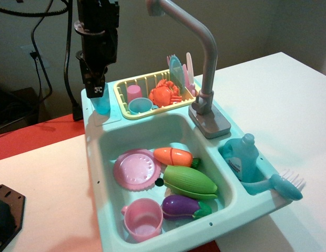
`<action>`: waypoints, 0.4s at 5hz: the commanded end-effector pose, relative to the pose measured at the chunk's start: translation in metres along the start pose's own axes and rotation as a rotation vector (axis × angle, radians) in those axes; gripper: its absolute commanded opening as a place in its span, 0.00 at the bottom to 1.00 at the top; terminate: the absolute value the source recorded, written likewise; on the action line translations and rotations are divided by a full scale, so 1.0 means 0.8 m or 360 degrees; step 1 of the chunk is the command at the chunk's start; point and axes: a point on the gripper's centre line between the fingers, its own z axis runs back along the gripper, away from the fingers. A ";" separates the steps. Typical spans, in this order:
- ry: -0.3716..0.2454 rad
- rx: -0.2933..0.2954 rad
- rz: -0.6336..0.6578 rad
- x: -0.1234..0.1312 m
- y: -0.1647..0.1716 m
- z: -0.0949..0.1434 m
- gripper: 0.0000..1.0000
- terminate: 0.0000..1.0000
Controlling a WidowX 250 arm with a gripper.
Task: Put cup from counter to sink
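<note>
The teal-blue cup stands upright on the mint-green counter at the back left corner of the sink unit. My gripper hangs straight down over it, and its dark fingertips overlap the cup's rim and hide its top. From this angle I cannot see whether the jaws are closed on the rim. The sink lies in front of the cup, with a grey faucet at its back right.
In the basin lie a pink plate, a pink mug, a toy carrot, a corn cob and an eggplant. The yellow dish rack beside the cup holds cups and an orange crab. A blue bottle and a brush sit at the right.
</note>
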 end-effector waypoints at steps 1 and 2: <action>0.0000 0.0000 0.0000 0.000 0.000 0.000 1.00 0.00; -0.0007 -0.0014 0.0027 0.022 0.005 0.007 1.00 0.00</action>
